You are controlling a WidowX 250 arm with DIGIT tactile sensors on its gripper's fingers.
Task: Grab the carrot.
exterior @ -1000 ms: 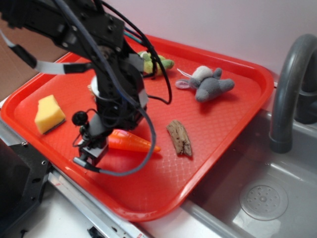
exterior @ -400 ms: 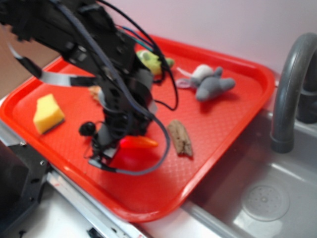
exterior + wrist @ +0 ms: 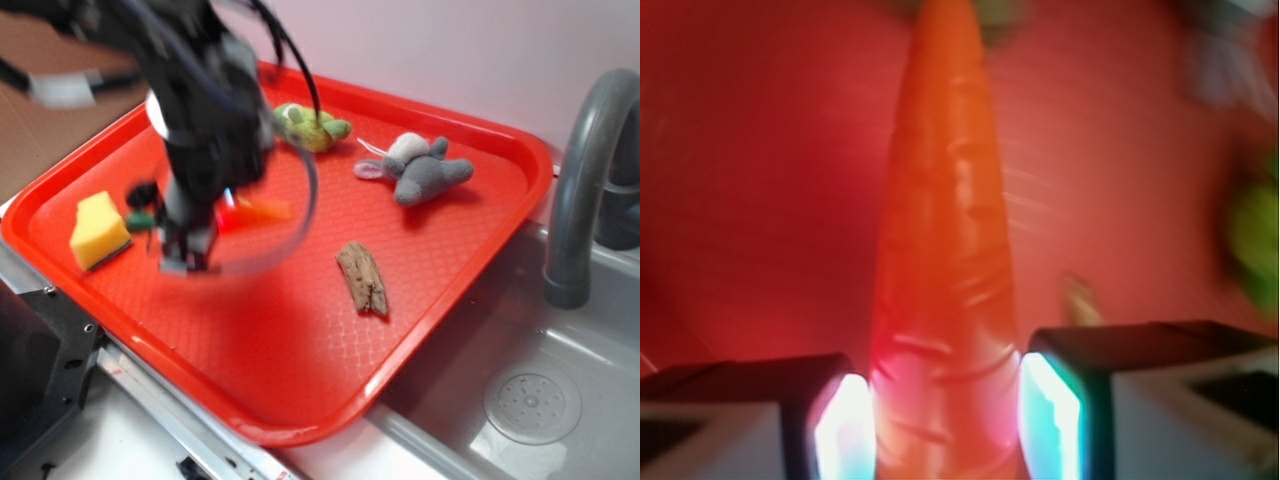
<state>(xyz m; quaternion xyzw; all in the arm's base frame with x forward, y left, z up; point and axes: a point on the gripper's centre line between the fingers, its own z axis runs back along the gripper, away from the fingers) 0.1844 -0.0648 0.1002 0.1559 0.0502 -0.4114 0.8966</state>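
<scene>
My gripper [image 3: 945, 420] is clamped on the thick end of the carrot [image 3: 945, 250], held above the red tray [image 3: 300, 390], tip pointing straight away from my wrist cam toward the piece of driftwood [image 3: 418, 168], no readable writing anywhere.

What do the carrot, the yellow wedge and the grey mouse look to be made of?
The carrot, clamped in the gripper, looks like hard moulded plastic: a glossy orange skin with shallow moulded creases. The yellow wedge seems to be foam or sponge: a matte face with soft edges, though it is too small to be sure. The grey mouse looks like plush fabric, fuzzy and dull.
</scene>
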